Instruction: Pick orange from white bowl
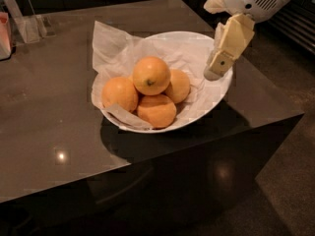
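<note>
Hovering over the bowl (219, 98) at its right rim, the pincer (216, 72) holds nothing; its fingers are wide apart. The orange (151, 76) sits atop 3 others (156, 110), ungrasped; the pick is not yet begun.

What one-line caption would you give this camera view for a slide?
Gripper hovers over the white bowl at its right side, near the stem-dimpled orange sitting atop three other oranges on a dark table.
</note>
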Motion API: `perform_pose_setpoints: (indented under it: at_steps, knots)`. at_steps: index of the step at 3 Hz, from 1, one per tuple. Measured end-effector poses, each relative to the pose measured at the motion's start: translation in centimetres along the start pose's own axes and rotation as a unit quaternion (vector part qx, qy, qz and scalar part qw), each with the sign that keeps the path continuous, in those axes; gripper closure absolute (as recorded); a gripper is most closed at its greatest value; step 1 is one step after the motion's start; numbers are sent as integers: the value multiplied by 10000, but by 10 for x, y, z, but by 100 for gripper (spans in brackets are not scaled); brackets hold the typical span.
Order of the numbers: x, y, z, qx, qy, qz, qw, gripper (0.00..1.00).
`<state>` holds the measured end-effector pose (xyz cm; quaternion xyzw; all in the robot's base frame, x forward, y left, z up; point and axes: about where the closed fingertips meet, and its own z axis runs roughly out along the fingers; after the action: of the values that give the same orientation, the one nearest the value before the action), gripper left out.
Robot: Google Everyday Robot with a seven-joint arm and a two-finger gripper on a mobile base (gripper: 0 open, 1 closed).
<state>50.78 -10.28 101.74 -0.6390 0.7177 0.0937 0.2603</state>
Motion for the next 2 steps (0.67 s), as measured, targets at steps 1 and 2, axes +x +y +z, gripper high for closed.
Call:
perform_pose_setpoints:
  at_steps: [1,2]
  knots:
    - [-2,2,7,-12,-210,43,9998,0]
    - [-23,4,41,-425,-562,-93,9975,0]
